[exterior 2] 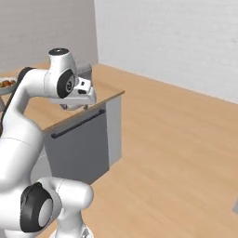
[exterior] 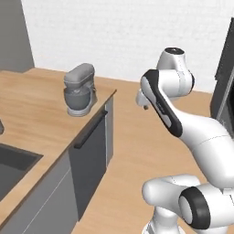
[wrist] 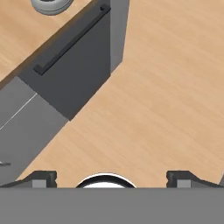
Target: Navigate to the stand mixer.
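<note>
One stand mixer [exterior: 80,89] is sitting on the wooden counter [exterior: 36,109], near the counter's far end above the one dark handled panel [exterior: 89,157]. One sink [exterior: 11,167] is lying off to the left of the mixer. The arm is folding upward beside the counter, its gripper [wrist: 112,177] pointing down at the floor [wrist: 166,87], fingers spread wide, holding nothing.

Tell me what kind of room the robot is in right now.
Most likely a kitchen, and a rendered one. A wooden counter carries a grey stand mixer, a dark sink basin is set into it, and below sits a dark front panel with a bar handle, probably a dishwasher.
</note>
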Controlling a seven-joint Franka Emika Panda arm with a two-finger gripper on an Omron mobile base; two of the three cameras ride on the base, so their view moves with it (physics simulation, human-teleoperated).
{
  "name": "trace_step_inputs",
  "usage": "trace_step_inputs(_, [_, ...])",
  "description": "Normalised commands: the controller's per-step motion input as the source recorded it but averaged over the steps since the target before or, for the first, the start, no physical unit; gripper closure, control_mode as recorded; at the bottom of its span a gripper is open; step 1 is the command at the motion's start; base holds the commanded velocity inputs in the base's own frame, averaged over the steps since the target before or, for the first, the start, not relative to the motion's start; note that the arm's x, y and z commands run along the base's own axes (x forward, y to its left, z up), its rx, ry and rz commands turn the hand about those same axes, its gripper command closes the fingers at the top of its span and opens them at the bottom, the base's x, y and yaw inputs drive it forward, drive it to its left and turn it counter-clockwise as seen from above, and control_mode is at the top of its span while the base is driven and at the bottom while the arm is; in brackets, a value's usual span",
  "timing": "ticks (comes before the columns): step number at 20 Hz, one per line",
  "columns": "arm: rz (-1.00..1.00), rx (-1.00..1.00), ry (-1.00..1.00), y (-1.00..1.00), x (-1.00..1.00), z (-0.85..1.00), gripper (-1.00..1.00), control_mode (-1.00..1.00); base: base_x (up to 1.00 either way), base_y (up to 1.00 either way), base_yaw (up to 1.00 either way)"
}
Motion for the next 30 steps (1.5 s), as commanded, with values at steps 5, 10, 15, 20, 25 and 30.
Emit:
trace_step_inputs(5, [0.0,0.0,0.0,0.0,0.0,0.0,-1.0,1.0,1.0,-0.64,0.42])
trace_step_inputs(10, [0.0,0.0,0.0,0.0,0.0,0.0,-1.0,1.0,0.91,-0.46,0.55])
trace_step_inputs(15, [0.0,0.0,0.0,0.0,0.0,0.0,-1.0,1.0,0.72,-0.46,0.63])
trace_step_inputs(20, [0.0,0.0,0.0,0.0,0.0,0.0,-1.0,1.0,0.61,-0.47,0.62])
trace_step_inputs(25, [0.0,0.0,0.0,0.0,0.0,0.0,-1.0,1.0,0.8,-0.42,0.53])
trace_step_inputs(30, [0.0,0.0,0.0,0.0,0.0,0.0,-1.0,1.0,1.0,-0.41,0.38])
